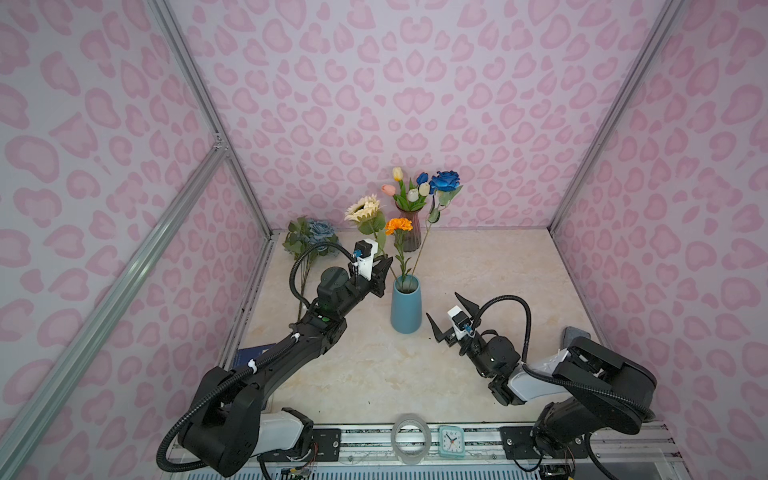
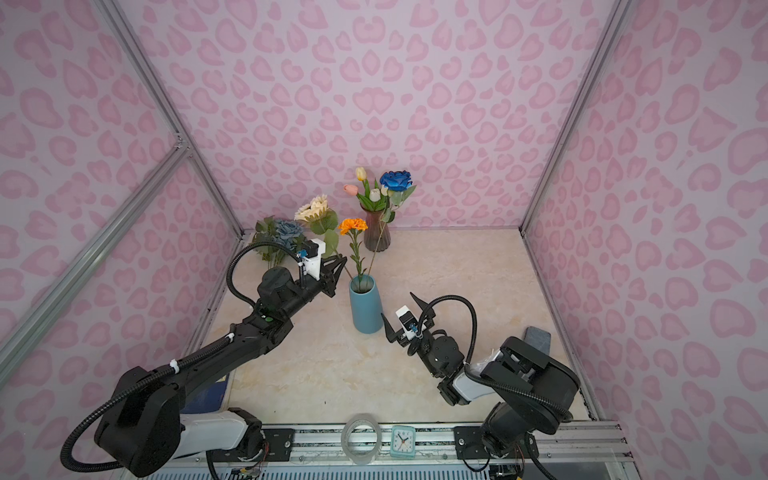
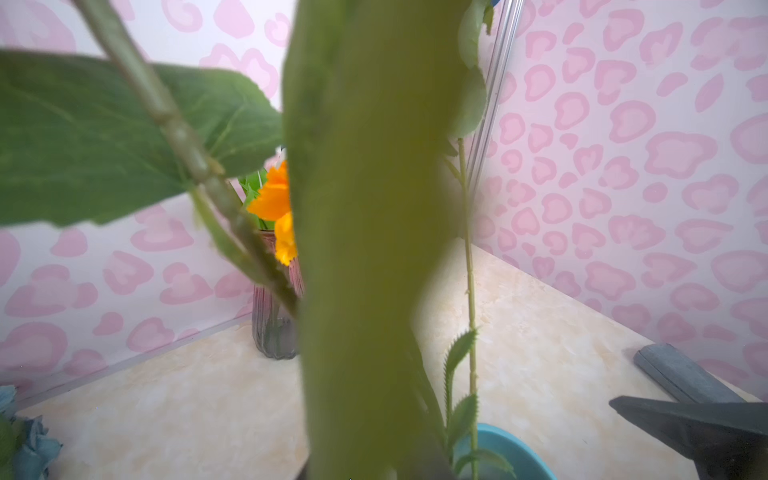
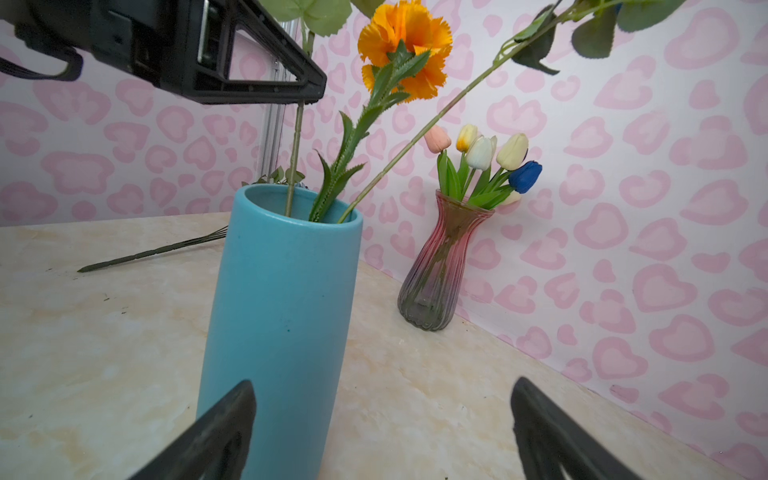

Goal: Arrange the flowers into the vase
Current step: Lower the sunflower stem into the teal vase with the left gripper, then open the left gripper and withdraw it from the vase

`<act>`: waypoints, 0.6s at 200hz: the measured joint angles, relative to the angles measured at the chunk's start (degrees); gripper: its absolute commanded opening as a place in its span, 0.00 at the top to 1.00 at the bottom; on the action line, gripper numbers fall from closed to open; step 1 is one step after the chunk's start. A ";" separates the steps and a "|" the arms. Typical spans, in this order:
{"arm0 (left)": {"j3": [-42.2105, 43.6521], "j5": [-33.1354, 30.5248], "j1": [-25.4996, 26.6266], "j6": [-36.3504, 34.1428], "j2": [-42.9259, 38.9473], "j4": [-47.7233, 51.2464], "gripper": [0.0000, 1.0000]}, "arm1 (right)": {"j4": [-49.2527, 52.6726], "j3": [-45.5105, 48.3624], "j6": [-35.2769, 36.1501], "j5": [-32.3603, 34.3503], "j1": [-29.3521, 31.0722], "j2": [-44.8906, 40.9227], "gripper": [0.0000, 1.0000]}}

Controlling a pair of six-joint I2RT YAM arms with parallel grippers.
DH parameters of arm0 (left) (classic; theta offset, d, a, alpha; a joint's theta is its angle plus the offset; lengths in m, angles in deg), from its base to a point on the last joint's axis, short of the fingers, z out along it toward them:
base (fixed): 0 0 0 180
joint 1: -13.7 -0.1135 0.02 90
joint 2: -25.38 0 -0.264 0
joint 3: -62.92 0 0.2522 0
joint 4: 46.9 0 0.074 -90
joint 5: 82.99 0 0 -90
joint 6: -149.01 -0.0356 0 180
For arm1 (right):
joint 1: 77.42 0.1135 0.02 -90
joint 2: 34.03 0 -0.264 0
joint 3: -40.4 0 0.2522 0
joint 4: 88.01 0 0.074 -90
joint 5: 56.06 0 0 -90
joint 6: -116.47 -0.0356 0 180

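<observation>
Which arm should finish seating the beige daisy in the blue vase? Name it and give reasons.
Left. The left gripper is closed on the beige daisy stem, whose lower end dips into the blue vase. The right gripper is open, empty, beside the vase.

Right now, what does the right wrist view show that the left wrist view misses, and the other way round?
Only the right wrist view: the tulip heads above the pink glass vase, and the whole body of the blue vase. Only the left wrist view: the dusty-blue rose bloom and a grey block. Both: the orange bloom, the pink glass vase, the blue vase rim, the tabletop.
</observation>
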 measured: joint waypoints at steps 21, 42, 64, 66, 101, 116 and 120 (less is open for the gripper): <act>-1.36 1.25 -0.02 -0.28 0.87 0.74 0.80 | 0.00 0.04 0.07 0.09 0.33 -0.24 0.05; -1.95 1.95 -0.04 -0.44 1.68 1.68 0.80 | 0.02 0.04 0.50 0.44 0.68 -0.39 0.05; -2.47 2.58 -0.04 -0.68 2.47 2.67 0.80 | 0.02 0.04 1.25 0.90 1.01 -0.57 0.05; -2.51 2.58 -0.04 -0.68 2.51 2.67 0.80 | 0.02 0.04 1.36 0.90 1.01 -0.57 0.05; -3.26 2.99 -0.04 -0.90 2.80 3.04 0.66 | 0.04 0.04 1.55 0.92 1.11 -0.57 0.05; -3.37 2.93 -0.04 -0.87 2.45 3.28 0.57 | 0.04 0.04 1.62 0.92 1.14 -0.55 0.05; -3.37 2.93 -0.04 -0.87 2.16 3.54 0.55 | 0.04 0.04 1.73 0.94 1.14 -0.55 0.05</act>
